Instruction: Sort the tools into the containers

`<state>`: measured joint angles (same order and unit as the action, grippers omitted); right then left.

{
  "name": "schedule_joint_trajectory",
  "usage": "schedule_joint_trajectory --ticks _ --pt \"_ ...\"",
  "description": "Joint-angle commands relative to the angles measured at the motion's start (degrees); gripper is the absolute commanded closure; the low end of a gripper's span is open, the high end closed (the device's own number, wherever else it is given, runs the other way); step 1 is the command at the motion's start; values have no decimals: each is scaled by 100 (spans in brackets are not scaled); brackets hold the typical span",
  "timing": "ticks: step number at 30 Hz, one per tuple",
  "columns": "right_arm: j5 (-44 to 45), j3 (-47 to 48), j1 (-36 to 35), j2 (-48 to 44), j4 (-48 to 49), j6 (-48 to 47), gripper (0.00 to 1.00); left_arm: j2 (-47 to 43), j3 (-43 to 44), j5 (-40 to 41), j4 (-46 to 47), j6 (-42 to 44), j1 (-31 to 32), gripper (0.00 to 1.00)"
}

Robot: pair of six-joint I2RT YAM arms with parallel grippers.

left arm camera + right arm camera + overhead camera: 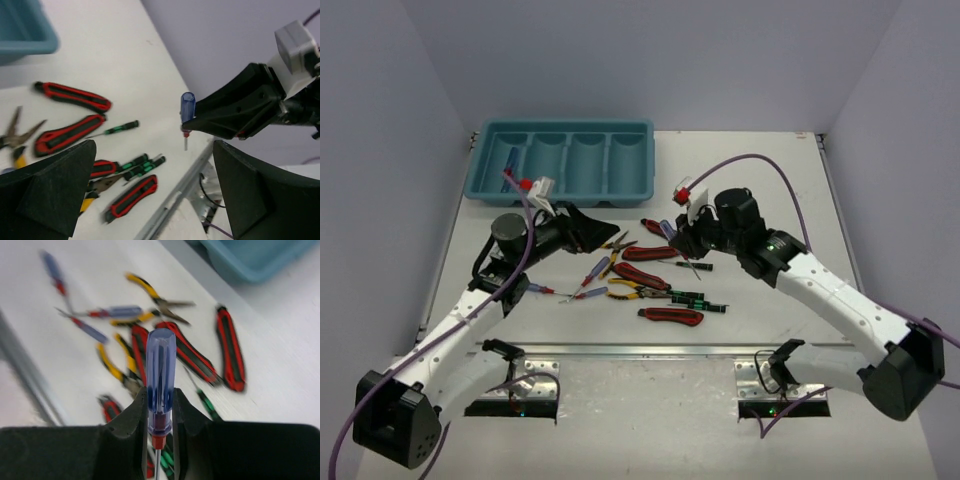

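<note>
**Right arm grasping 1 blue-handled screwdriver; left arm free.**
The right gripper (161, 407) is clamped on the blue-handled screwdriver (161, 365), held upright with its handle up, near the right end of the loose tools on the table (770, 170). The left gripper (154, 150) has its jaws spread wide and grasps nothing. Utility knives (670, 316), pliers (636, 291) and precision screwdrivers (698, 297) lie in front of the teal tray (570, 198). A second screwdriver (509, 160) lies in the leftmost of the tray's 4 compartments.
</note>
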<state>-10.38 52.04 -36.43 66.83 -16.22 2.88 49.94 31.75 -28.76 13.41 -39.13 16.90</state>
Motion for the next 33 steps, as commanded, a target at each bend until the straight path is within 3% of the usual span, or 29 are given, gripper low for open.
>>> schedule_joint_trajectory --ticks 1,5,14,20,22,23,24,26,28,30,31,33 --pt "-2309 -299 4 -346 1717 1857 100 288 134 -88 2522 -639 656 0" --pt "-3087 91 7 -119 1938 2489 100 549 280 32 2848 -597 1061 10" --pt "-3339 249 0 19 2391 3051 100 933 503 -28 2723 -477 1315 35" --pt "-3086 328 -1 41 2361 3017 100 1105 630 -240 2707 -447 1542 62" --pt "-2988 324 -4 14 2361 3008 100 1141 701 -279 2623 -420 1579 89" --pt "-2981 324 -5 5 2359 3006 100 1144 708 -279 2617 -418 1580 90" --pt "-2871 316 -4 -21 2325 2981 100 1193 816 -262 2519 -383 1597 100" --pt "-2694 302 13 -50 2273 2936 100 1200 913 -221 2239 -265 1597 100" --pt "-2325 267 5 -94 2210 2898 87 1225 1114 43 1940 -83 1597 100" --pt "-1962 244 13 -199 1965 2838 27 1274 1341 363 1149 250 1592 100" --pt "-1617 224 13 -261 1841 2747 6 1350 1621 785 781 494 1584 100" --pt "-874 166 20 -589 1335 2527 1 1627 2367 1988 -762 1175 1557 100"
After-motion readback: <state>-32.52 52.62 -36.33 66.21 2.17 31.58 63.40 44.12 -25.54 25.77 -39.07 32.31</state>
